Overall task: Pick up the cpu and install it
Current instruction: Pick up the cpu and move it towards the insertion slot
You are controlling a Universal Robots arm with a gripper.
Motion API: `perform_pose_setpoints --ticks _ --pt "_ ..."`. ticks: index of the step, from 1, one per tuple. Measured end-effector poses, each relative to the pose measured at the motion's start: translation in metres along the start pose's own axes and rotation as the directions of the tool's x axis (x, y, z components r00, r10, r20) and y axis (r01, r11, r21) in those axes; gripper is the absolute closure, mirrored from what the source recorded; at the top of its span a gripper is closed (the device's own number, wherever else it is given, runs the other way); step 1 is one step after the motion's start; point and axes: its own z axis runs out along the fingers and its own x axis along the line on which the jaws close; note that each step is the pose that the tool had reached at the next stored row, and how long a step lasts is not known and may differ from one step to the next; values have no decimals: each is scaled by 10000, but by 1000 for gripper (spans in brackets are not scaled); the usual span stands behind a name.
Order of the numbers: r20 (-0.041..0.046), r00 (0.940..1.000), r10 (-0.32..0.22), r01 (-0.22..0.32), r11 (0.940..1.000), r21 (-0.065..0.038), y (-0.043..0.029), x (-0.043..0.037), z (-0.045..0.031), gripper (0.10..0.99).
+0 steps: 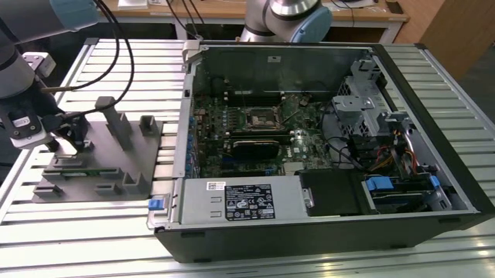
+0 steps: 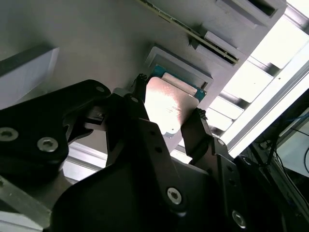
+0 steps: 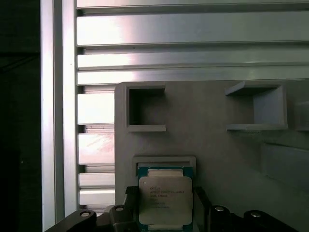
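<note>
Where the exterior view takes in the whole bench, my black gripper (image 1: pixel 68 138) hangs low over the flat grey plastic tray (image 1: pixel 97 156), at the exterior view's left end of the slatted aluminium table (image 1: pixel 108 63). Tall grey upright posts (image 1: pixel 116 121) rise from the tray just beside me. A long green memory stick (image 1: pixel 81 172) lies in a slot of the tray nearer that camera. The open black computer case (image 1: pixel 309 243) lies well apart toward the exterior view's right, with its black square-framed socket (image 1: pixel 263 119) on the motherboard inside.

In the second wrist view my two black fingers (image 2: pixel 135 108) press against opposite edges of the cpu (image 2: pixel 166 104), a small flat oblong chip with a silvery metal lid. It sits in a shallow walled pocket of the tray.

The first wrist view adds the chip's green border and, beyond the pocket, two square grey box-shaped holders (image 3: pixel 145 108) on the tray. The cpu lies flat with its lid facing my cameras. Slightly oblong, it has its long axis across the grip, and its edges run parallel to the pocket walls.
</note>
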Motion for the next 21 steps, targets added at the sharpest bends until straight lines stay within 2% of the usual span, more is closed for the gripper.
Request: perform_pose_setpoints --ticks 2,21 --pt "-2 10000 1 -1 10000 -38 0 2 -27 545" --pt "4 10000 0 0 10000 -38 4 6 -138 545"
